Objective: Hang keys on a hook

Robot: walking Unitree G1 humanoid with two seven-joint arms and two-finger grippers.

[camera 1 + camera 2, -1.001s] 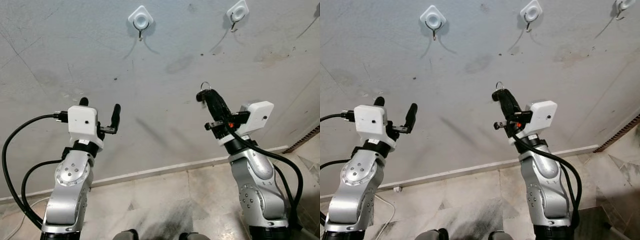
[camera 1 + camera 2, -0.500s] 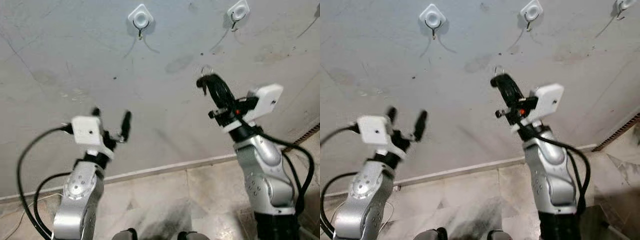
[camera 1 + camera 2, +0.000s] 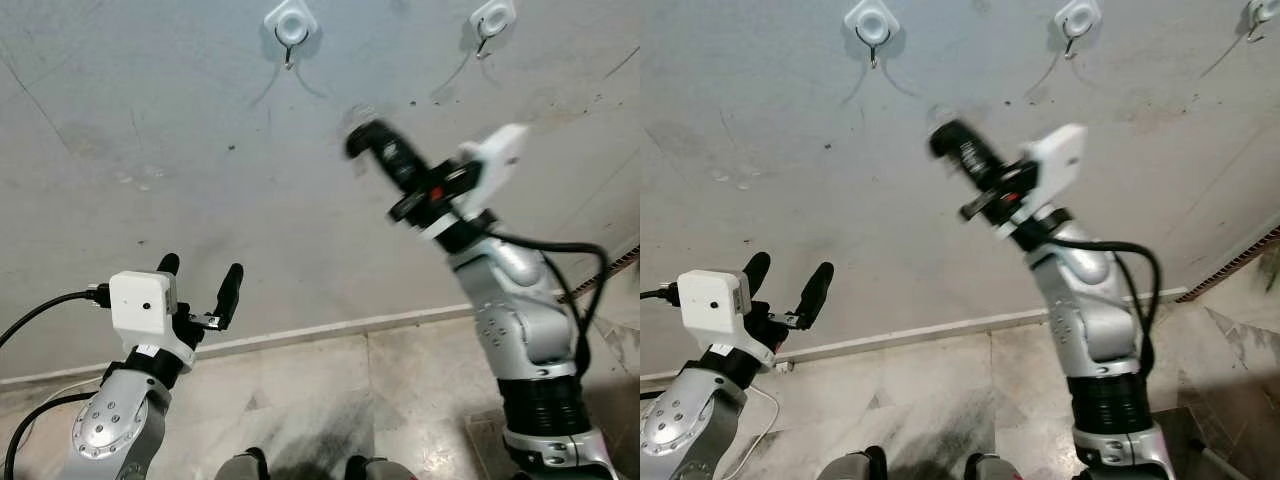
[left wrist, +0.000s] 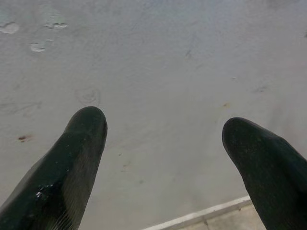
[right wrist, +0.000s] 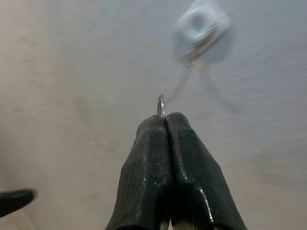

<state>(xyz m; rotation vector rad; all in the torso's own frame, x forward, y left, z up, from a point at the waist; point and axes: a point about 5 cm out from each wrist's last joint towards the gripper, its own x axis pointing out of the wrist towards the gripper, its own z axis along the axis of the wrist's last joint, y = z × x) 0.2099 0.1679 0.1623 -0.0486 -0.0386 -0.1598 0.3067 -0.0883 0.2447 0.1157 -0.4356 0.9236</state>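
Right wrist view: key ring (image 5: pixel 161 105) poking past clenched right fingers (image 5: pixel 148 163), below hook (image 5: pixel 200 25).

Looks like a plain room in a home, entry or hallway type spot. Bare grey painted wall (image 3: pixel 150 120), scuffed and stained, paint flaking in patches. White stick-on hooks (image 3: pixel 289 22) in a row high on that wall, above and ahead of the raised right gripper (image 3: pixel 362 138); one more (image 3: pixel 492 19) off to its side. Pale skirting strip (image 3: pixel 300 333) along the wall base, mottled stone-tile floor (image 3: pixel 300 410) below with dark grime marks.
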